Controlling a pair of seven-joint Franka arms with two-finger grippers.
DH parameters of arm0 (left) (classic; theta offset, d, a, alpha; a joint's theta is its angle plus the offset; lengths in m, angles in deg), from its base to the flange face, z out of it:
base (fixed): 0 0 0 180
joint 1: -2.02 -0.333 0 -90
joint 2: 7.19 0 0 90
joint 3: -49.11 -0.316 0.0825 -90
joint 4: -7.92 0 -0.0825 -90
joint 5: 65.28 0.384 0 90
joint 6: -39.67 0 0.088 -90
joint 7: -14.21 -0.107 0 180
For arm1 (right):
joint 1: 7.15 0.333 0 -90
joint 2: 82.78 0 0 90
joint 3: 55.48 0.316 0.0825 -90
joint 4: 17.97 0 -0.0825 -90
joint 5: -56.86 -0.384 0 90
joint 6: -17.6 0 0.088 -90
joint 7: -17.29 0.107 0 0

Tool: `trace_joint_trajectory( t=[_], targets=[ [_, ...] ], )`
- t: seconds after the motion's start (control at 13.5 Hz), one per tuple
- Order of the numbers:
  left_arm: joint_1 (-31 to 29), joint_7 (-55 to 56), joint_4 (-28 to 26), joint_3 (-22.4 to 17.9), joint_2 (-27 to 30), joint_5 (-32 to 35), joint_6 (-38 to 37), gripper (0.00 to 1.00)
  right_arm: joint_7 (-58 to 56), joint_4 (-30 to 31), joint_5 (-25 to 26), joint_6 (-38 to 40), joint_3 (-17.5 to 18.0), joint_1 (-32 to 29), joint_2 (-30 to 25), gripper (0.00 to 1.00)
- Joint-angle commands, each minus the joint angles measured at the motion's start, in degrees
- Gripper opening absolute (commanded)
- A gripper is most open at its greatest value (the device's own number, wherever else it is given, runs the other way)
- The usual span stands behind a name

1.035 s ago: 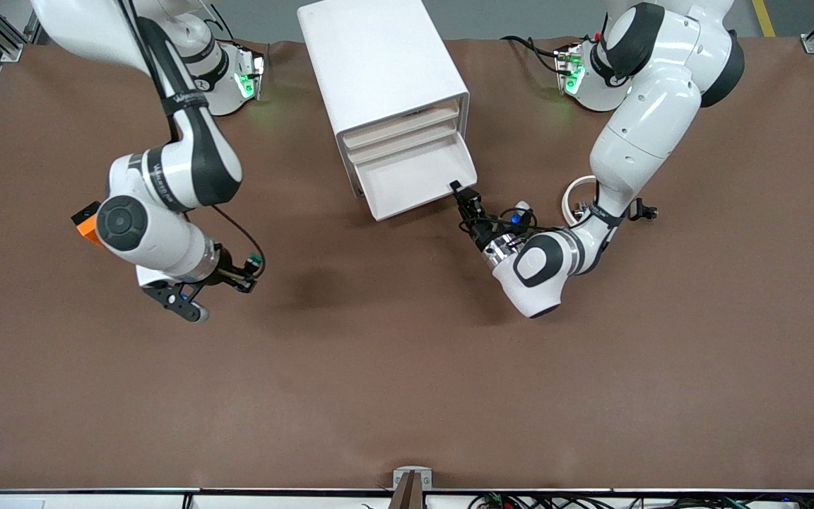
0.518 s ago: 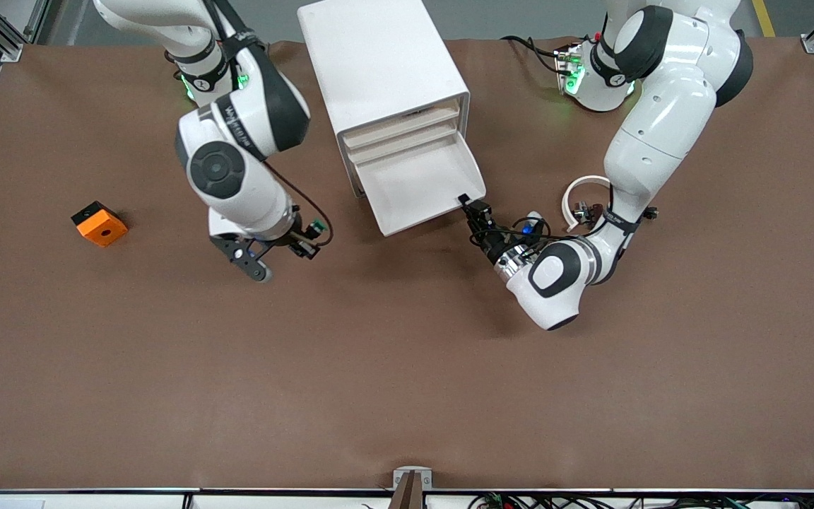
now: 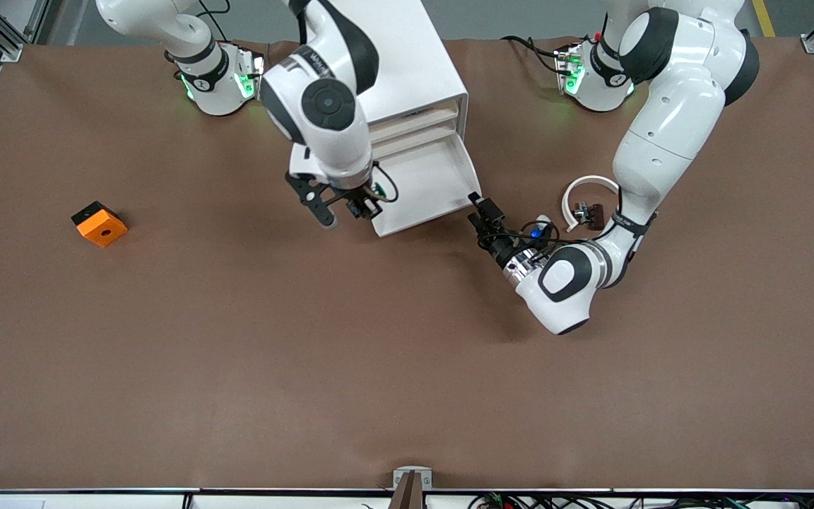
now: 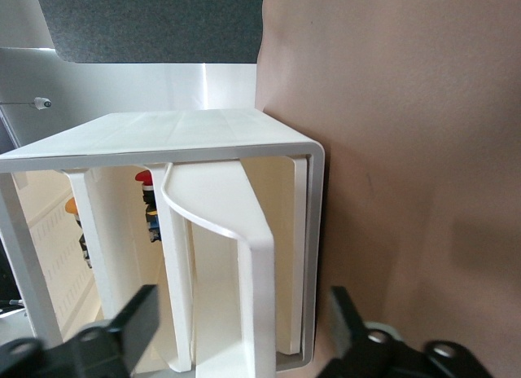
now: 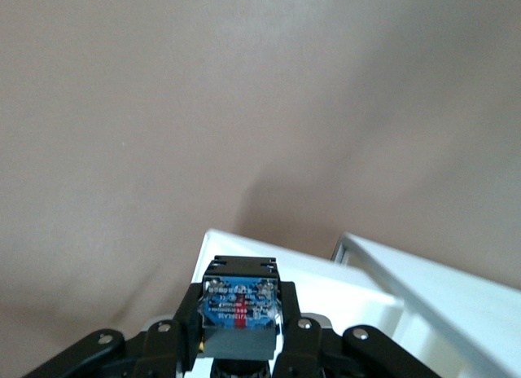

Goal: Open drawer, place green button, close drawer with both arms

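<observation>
Carrying button [image 5: 238, 309], right gripper [image 3: 363, 205] clamps it over pulled-out drawer [image 3: 421, 185], at its front corner, ready to drop in. Left gripper [image 3: 486, 215], fingers spread, empty, sits just beside drawer's other front corner.

Quick count: two arms, each with one tool, left tool [image 3: 481, 206] and right tool [image 3: 361, 206]. One cabinet [image 3: 393, 63], one open drawer [image 3: 425, 185], at least three buttons, one orange cube [image 3: 99, 223], one white ring [image 3: 587, 194].
</observation>
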Motion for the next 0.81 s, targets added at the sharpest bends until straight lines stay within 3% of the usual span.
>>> trace_joint_trajectory(
  t=[0.0,0.3,0.52,0.74],
  targets=[
    [-0.61,-0.29,0.01,0.57,1.32,0.75,-0.81,1.0,6.48,-1.96,1.25,0.65,-0.62,3.2,0.37,0.0],
    [-3.49,-4.15,-0.08,4.59,3.86,4.96,-0.81,1.0,13.34,-2.32,3.54,0.21,-0.61,6.72,1.77,0.0],
    [-8.59,-9.24,1.58,10.92,3.87,13.74,-0.81,1.0,19.4,-3.37,4.77,0.04,-0.61,8.83,3.62,0.0],
    [-10.8,-19.59,3.7,14.36,4.13,25.68,-0.81,1.0,24.77,-4.86,4.77,-2.33,-0.53,10.6,6.77,0.0]
  ],
)
